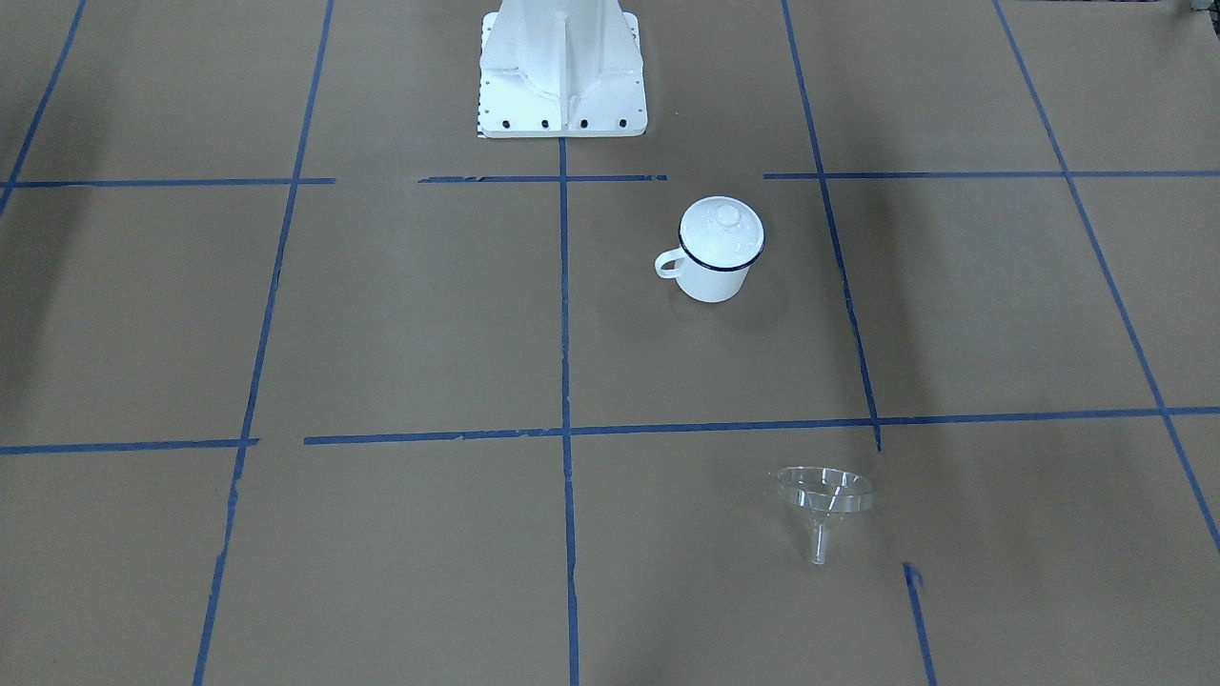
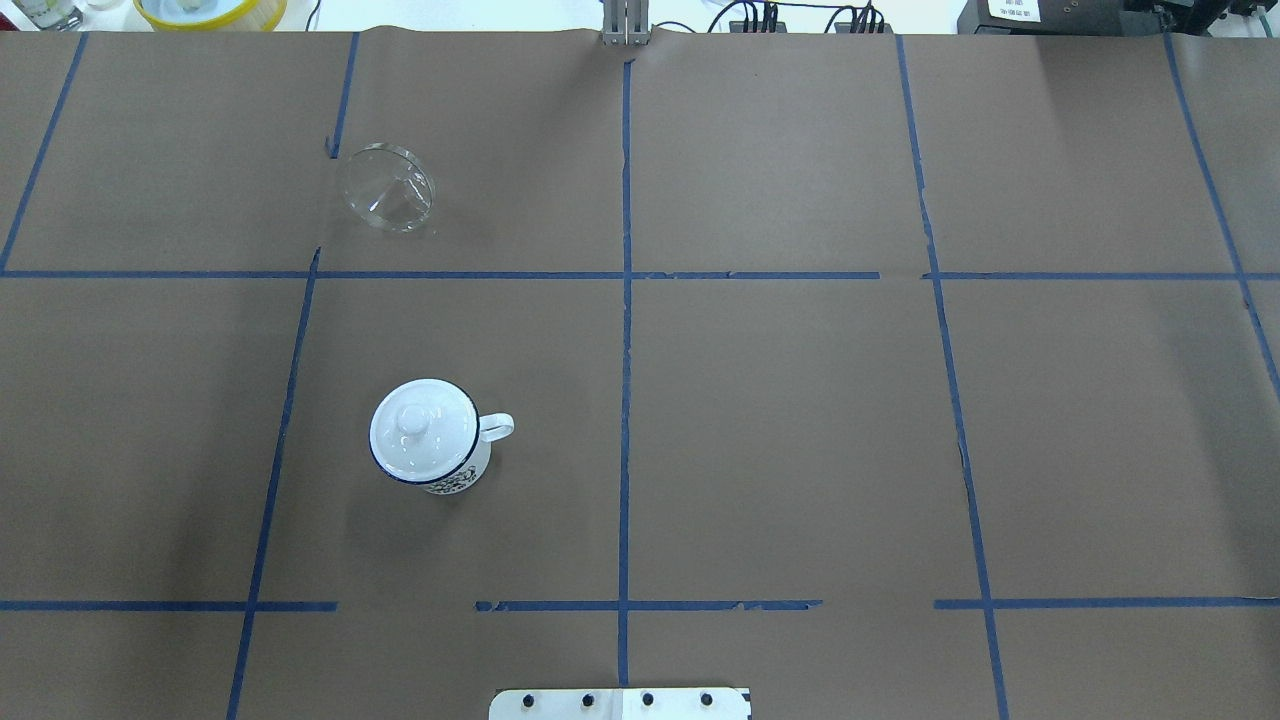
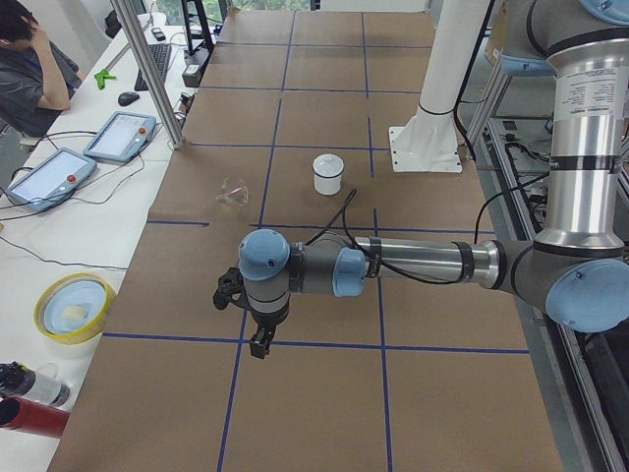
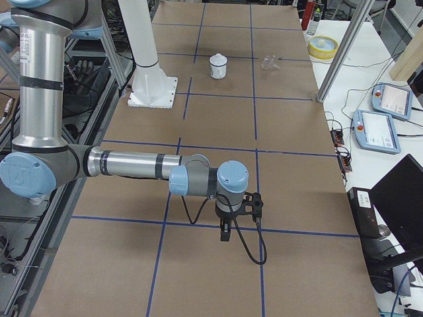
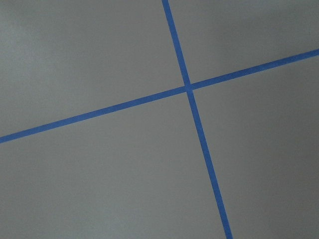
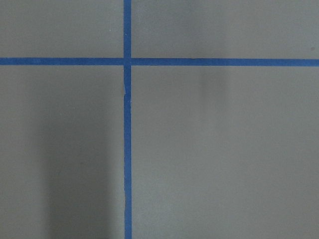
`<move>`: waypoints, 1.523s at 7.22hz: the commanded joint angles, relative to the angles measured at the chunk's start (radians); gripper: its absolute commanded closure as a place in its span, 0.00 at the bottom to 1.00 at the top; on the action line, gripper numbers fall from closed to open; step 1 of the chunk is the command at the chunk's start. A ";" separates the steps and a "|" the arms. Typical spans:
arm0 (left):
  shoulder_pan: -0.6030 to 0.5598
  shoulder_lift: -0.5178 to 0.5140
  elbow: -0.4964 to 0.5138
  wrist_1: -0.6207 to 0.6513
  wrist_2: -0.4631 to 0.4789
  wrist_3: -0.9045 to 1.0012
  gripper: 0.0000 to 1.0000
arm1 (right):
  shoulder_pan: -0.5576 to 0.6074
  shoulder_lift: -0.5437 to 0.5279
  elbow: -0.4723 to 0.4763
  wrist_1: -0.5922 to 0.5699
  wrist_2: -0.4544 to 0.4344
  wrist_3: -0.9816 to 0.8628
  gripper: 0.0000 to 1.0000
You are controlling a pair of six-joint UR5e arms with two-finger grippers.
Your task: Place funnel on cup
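Nothing of the task was done. The small clear plastic funnel [image 1: 824, 495] lay tipped on its side on the brown-papered desk [image 2: 800, 420], in the robot's left half and out toward the operators' edge. Its spout pointed away from the robot. The white enamel cup with the dark blue rim [image 1: 710, 276] stood upright nearer the white robot base [image 1: 562, 76], well apart from the funnel, with one strip of blue tape [image 2: 450, 275] crossing the paper between them. A white domed lid with a knob [image 1: 721, 232] sat on the cup's mouth, so I judged it would have to come off before the funnel could seat there. Lifting the lid, picking up the funnel, righting it and setting it down all remained.

Neither arm was near these things. The left pincer [image 3: 257, 342] hung over the desk's end on the robot's left, and the right pincer [image 4: 226, 231] over the opposite end. Both showed only in the side views, so I could not tell how wide either stood. The wrist cameras saw just paper and tape crossings.

As for room, only tape showed on the paper around the cup and the funnel, which gave a free approach from above and from the sides. The funnel lay closer to the far edge than the cup did, and a knock could roll it that way. The cup's loop handle pointed toward the desk's middle line.
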 commanded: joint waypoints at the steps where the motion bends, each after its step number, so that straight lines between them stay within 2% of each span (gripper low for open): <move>1: 0.001 -0.002 -0.006 -0.040 -0.025 0.002 0.00 | 0.000 0.000 0.000 0.000 0.000 0.000 0.00; 2: 0.002 -0.001 -0.004 -0.043 -0.103 -0.001 0.00 | 0.000 0.000 0.001 0.000 0.000 0.000 0.00; 3: 0.009 -0.002 -0.009 -0.039 -0.128 -0.005 0.00 | 0.000 0.000 0.001 0.000 0.000 0.000 0.00; 4: 0.011 -0.004 -0.057 -0.038 -0.139 -0.012 0.00 | 0.000 0.000 0.000 0.000 0.000 0.000 0.00; 6: 0.012 -0.088 -0.029 -0.106 -0.128 -0.012 0.00 | 0.000 0.000 0.000 0.000 0.000 0.000 0.00; 7: 0.008 -0.099 -0.032 -0.193 -0.133 -0.021 0.00 | 0.000 0.000 0.000 0.000 0.000 0.000 0.00; 8: 0.008 -0.056 -0.041 -0.269 -0.139 -0.131 0.00 | 0.000 0.000 0.000 0.000 0.000 0.000 0.00; 9: 0.011 -0.035 -0.032 -0.402 -0.128 -0.241 0.00 | 0.000 0.000 0.001 0.000 0.000 0.000 0.00; 10: 0.074 -0.039 -0.032 -0.466 -0.124 -0.367 0.00 | 0.000 0.000 0.001 0.000 0.000 0.000 0.00; 11: 0.165 -0.039 -0.097 -0.466 -0.058 -0.547 0.00 | 0.000 0.000 0.001 0.000 0.000 0.000 0.00</move>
